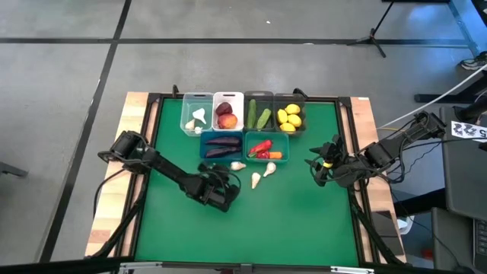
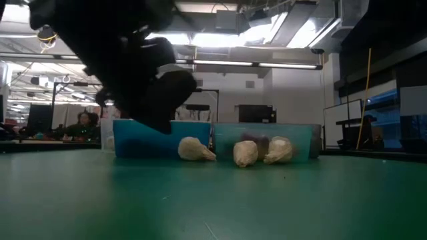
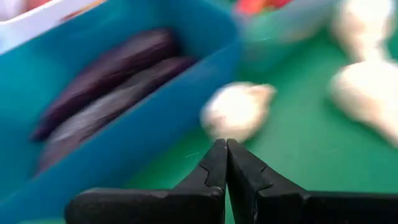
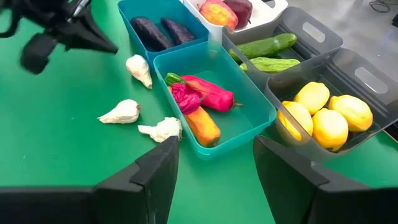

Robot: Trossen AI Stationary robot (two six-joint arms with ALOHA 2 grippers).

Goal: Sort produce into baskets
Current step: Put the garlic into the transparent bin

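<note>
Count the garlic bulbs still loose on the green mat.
3. One garlic bulb lies beside the blue basket, two more lie before the teal basket. None looks hidden.

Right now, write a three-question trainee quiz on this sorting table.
1. True or false: the left tool is shut and holds nothing.
2. How many garlic bulbs lie loose on the green mat?
3. Which bin holds the eggplants? A) clear bin B) blue bin C) teal bin

Key:
1. True; its fingers meet just short of the nearest garlic bulb.
2. Three; they lie in front of the blue bin and the teal bin, while the open right tool faces them from the mat's right side.
3. B.
</note>
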